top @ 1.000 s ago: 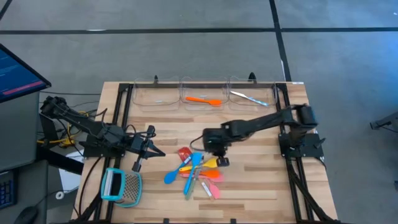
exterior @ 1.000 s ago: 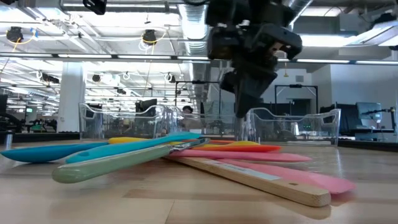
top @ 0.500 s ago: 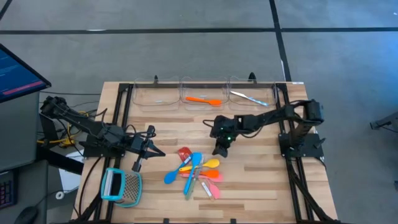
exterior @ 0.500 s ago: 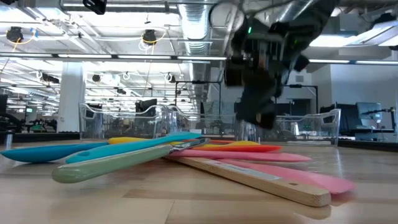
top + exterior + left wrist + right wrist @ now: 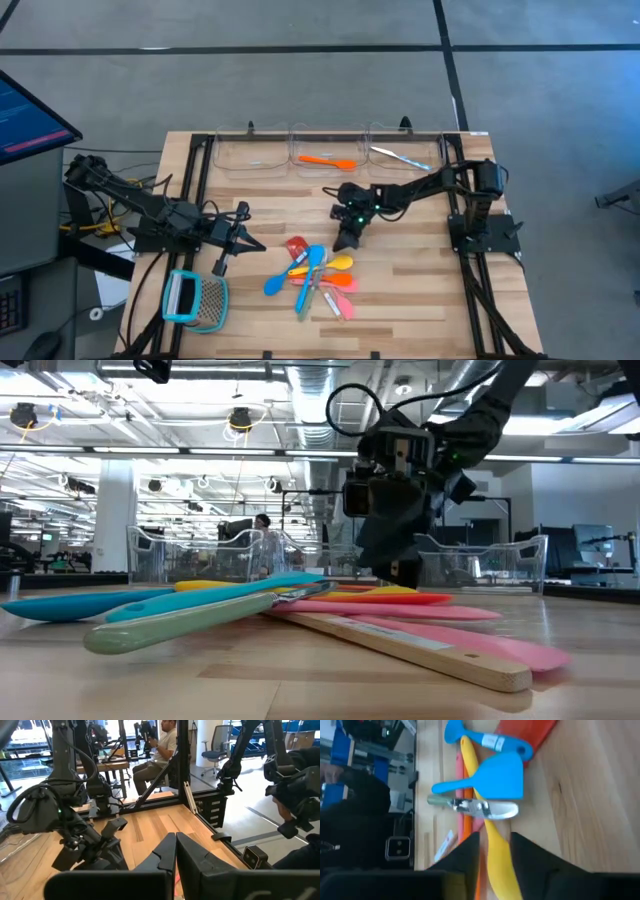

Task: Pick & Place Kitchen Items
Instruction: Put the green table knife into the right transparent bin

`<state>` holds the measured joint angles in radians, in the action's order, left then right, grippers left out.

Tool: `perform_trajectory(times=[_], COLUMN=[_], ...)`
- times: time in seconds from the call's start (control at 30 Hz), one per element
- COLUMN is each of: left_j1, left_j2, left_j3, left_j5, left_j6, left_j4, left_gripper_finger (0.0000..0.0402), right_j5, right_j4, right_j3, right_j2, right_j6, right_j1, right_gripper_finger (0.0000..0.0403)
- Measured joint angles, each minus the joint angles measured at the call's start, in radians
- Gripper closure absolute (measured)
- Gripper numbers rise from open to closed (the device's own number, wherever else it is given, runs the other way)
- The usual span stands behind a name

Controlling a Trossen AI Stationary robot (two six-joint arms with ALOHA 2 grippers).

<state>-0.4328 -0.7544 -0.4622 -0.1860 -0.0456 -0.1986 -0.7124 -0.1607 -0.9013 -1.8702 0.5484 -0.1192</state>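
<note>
The kitchen items lie crossed in a pile (image 5: 318, 275) on the wooden table: blue spoon (image 5: 485, 740), blue spatula (image 5: 497, 777), red spatula head (image 5: 525, 732), silvery metal piece (image 5: 480, 808), pink, orange and yellow (image 5: 492, 845) utensils. My right gripper (image 5: 346, 242) is open just above the pile's far right side, slanting down, its fingers above and just beyond the yellow utensil's wide end. My left gripper (image 5: 246, 240) waits shut and level, left of the pile. An orange spoon (image 5: 326, 160) and a pale utensil (image 5: 400, 157) lie in the clear bins. My right gripper has its open fingers (image 5: 465, 852) still above and short of the yellow utensil's wide end (image 5: 495, 862), coming slanting down from the table's far right. The utensil lies flat in the pile. The fingers do not touch it yet.
Three clear bins (image 5: 260, 150) stand in a row along the far edge. A teal-framed mesh tool (image 5: 194, 298) lies at the near left. Black frame rails (image 5: 200, 160) run along the table's left and right sides. Bare wood lies right of the pile.
My right gripper has come down toward the pile's far right side, rolling and tipping from pointing steeply down to a slant, and its fingers have opened. The pile has kept still.
</note>
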Motion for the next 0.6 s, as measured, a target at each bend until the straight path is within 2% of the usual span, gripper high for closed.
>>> perform_trajectory(times=[0.13, 0.23, 0.33, 0.6], left_j1=[0.000, 0.000, 0.000, 0.000], left_j2=[0.000, 0.000, 0.000, 0.000], left_j3=[0.000, 0.000, 0.000, 0.000], left_j5=[0.000, 0.000, 0.000, 0.000], left_j6=[-0.001, -0.001, -0.001, -0.001], left_j4=[0.000, 0.000, 0.000, 0.000], left_gripper_finger=[0.0399, 0.0399, 0.0399, 0.0399], right_j5=[0.017, 0.092, 0.159, 0.177], right_j4=[0.004, 0.072, 0.166, 0.182], right_j3=[-0.033, -0.063, -0.082, -0.087], right_j2=[0.000, 0.000, 0.000, 0.000], right_j6=[0.037, 0.032, 0.015, 0.026], right_j1=[0.003, 0.013, 0.014, 0.022], right_gripper_finger=[0.0250, 0.0238, 0.0239, 0.0257])
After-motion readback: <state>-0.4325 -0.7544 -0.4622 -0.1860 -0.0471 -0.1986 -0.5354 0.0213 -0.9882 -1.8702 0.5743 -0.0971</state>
